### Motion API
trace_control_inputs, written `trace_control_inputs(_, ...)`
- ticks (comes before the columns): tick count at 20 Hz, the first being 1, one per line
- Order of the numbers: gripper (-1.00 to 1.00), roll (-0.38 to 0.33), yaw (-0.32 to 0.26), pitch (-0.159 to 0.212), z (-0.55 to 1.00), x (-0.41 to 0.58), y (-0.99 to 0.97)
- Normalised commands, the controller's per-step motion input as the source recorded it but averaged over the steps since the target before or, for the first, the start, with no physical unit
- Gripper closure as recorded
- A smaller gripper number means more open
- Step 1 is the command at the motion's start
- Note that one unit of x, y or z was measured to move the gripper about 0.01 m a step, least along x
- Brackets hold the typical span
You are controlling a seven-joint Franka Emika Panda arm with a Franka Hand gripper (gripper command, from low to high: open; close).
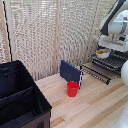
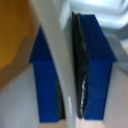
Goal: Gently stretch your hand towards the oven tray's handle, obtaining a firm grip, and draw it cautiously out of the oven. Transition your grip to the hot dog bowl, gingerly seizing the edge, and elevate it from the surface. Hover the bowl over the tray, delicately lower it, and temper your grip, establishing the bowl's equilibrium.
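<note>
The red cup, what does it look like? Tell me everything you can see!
The red cup is small, plain and bright red, and looks like plastic. It stands upright with its open mouth up, on the light wooden table. It is just in front of the upright dark blue panel. Nothing holds it.

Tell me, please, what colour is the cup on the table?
Red; clearest in the exterior view.

Light wood table (image 1: 90, 107): red cup (image 1: 73, 89), upright blue panel (image 1: 70, 72), black box (image 1: 20, 97).
</note>
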Motion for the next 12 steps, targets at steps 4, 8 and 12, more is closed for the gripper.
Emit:
trace_control_inputs(4,-1.0,0.032,-0.059,-0.014,0.01,-0.067,-0.33)
trace_control_inputs(8,-1.0,0.007,-0.049,-0.035,0.17,-0.121,-0.03)
trace_control_inputs(12,-1.0,0.02,-0.002,-0.031,0.38,-0.004,-0.11)
